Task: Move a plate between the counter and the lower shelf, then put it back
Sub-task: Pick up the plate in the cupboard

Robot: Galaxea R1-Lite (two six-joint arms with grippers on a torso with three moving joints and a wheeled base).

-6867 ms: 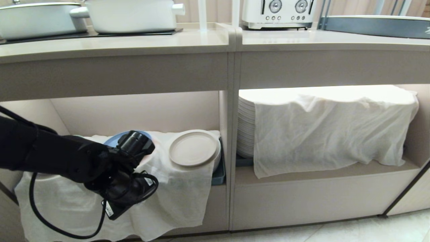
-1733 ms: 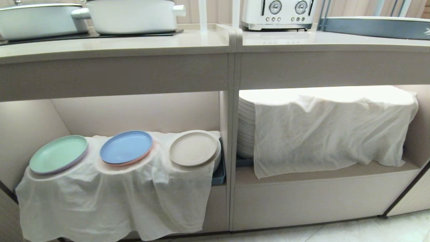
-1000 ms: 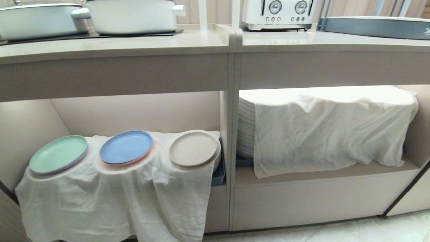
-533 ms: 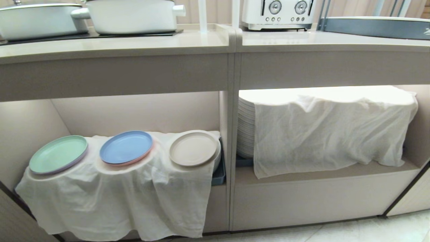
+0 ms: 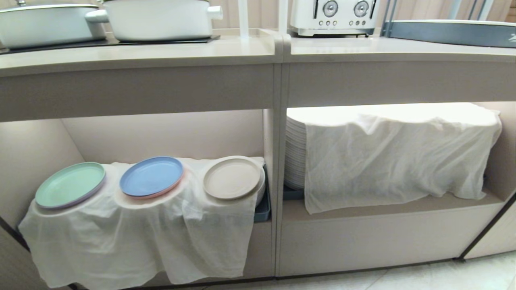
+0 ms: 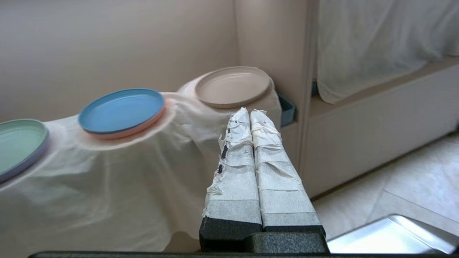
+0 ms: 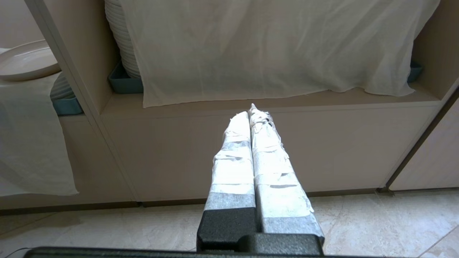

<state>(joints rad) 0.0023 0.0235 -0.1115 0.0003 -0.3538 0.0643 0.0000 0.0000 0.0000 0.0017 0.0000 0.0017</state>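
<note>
The cream-beige plate (image 5: 231, 178) lies flat on a cloth-draped stack in the lower shelf (image 5: 363, 207), in its left bay beside the vertical divider; it also shows as the plate (image 6: 232, 86) in the left wrist view and at the edge of the right wrist view, plate (image 7: 25, 61). The counter (image 5: 161, 50) runs above. Neither arm shows in the head view. My left gripper (image 6: 249, 111) is shut and empty, held back from the shelf front and pointing up toward the plate. My right gripper (image 7: 251, 109) is shut and empty, low before the right bay.
A blue plate (image 5: 151, 176) and a mint-green plate (image 5: 69, 184) rest on the same white cloth (image 5: 133, 237). A tall covered plate stack (image 5: 387, 153) fills the right bay. Two white pots (image 5: 157, 18) and a toaster (image 5: 334, 16) stand on the counter. Tiled floor (image 7: 107, 229) lies below.
The left arm drew out of the head view after 6.9 s ago. Over the last second the hanging edge of the cloth at the lower left shifted slightly; the plates stayed put.
</note>
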